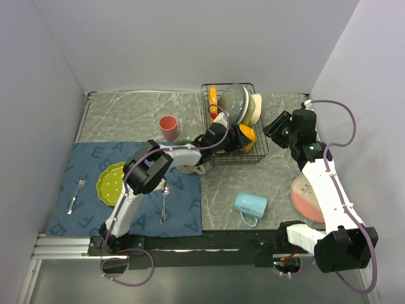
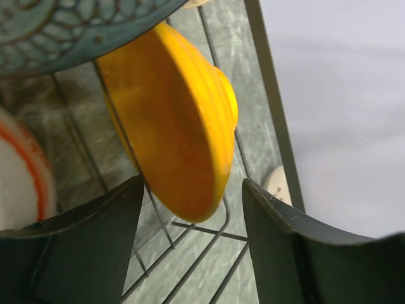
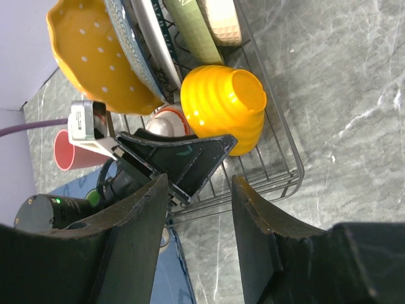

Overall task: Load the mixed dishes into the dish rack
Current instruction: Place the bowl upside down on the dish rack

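Note:
The black wire dish rack stands at the back centre with several dishes upright in it. Among them are an orange scalloped plate, a teal patterned plate and a green plate. My left gripper reaches into the rack's near end. It is open, its fingers either side of the lower rim of an orange ribbed bowl without touching it. The bowl leans on the rack wires. My right gripper hovers just right of the rack, open and empty. On the table lie a lime-green plate, a pink cup, a pale blue mug and a pink plate.
A blue cloth mat at the front left carries a fork and a spoon. A cream dish sits partly hidden under my left arm. The right arm passes over the pink plate. Grey walls close the back and sides.

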`<state>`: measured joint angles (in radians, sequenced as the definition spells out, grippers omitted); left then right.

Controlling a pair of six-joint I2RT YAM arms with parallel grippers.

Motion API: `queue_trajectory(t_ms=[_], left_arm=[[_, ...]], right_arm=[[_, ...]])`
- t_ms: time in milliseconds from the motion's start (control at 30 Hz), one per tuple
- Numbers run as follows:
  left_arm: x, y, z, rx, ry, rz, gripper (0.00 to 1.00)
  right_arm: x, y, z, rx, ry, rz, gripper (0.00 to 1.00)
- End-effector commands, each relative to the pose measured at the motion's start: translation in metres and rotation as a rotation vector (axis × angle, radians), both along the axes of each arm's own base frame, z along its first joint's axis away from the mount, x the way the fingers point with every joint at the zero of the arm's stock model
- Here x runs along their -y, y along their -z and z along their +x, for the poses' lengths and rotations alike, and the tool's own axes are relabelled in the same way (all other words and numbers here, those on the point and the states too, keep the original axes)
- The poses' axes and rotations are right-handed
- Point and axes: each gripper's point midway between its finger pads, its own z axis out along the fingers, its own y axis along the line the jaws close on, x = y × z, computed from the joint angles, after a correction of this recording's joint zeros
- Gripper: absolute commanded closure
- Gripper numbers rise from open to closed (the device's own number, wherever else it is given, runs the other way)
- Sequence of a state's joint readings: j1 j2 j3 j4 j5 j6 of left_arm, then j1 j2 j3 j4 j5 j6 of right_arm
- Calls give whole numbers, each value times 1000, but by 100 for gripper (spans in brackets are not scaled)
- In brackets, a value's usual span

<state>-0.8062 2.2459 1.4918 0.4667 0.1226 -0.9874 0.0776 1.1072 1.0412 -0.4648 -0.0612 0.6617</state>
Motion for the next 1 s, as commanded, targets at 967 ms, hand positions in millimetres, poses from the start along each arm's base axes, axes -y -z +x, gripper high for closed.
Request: queue_trajectory(t_ms=[967], left_arm=[[-55, -63, 8, 143, -363, 274, 29]], right_arm=[[-4, 6, 7, 5, -20, 28, 48]])
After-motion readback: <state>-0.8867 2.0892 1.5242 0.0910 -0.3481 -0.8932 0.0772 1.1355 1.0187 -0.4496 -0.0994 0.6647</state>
